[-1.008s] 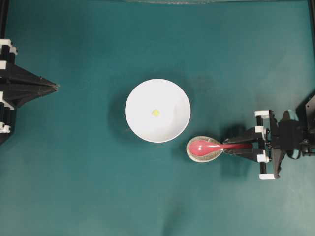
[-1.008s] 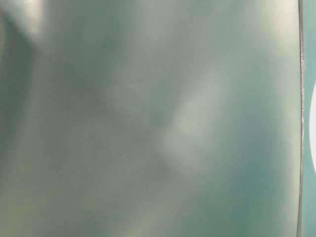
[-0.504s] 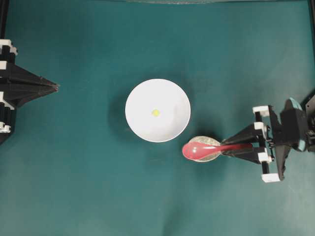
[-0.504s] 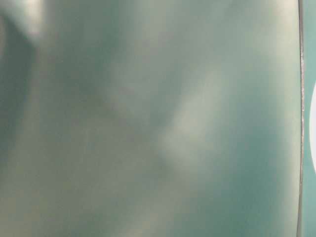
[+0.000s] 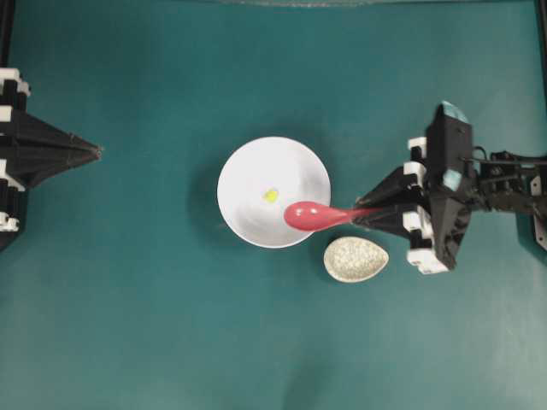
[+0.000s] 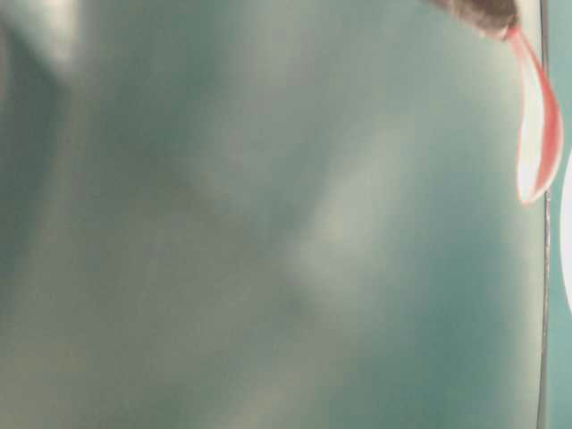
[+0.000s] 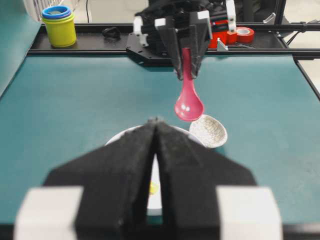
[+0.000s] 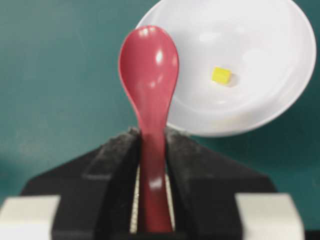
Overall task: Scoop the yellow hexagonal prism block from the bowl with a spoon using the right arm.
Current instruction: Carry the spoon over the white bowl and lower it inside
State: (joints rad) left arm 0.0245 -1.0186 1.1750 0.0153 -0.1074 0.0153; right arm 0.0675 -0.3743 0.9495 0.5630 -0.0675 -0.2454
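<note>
The yellow block (image 5: pixel 270 196) lies in the bowl (image 5: pixel 248 162) just beyond our spoon (image 5: pixel 309 215), gripped by the right tool (image 5: pixel 363 215); the speckled spoon rest (image 5: pixel 355 260) sits nearby on the bench (image 5: pixel 154 325).

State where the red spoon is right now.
In the overhead view the spoon is held by the right gripper, its scoop over the bowl's lower-right rim, above the speckled rest.

One camera looks straight down on the surface (image 5: pixel 128 325); another sits low and blurred. Each wrist camera looks along its hand, both sharing the bowl (image 5: pixel 256 171).
</note>
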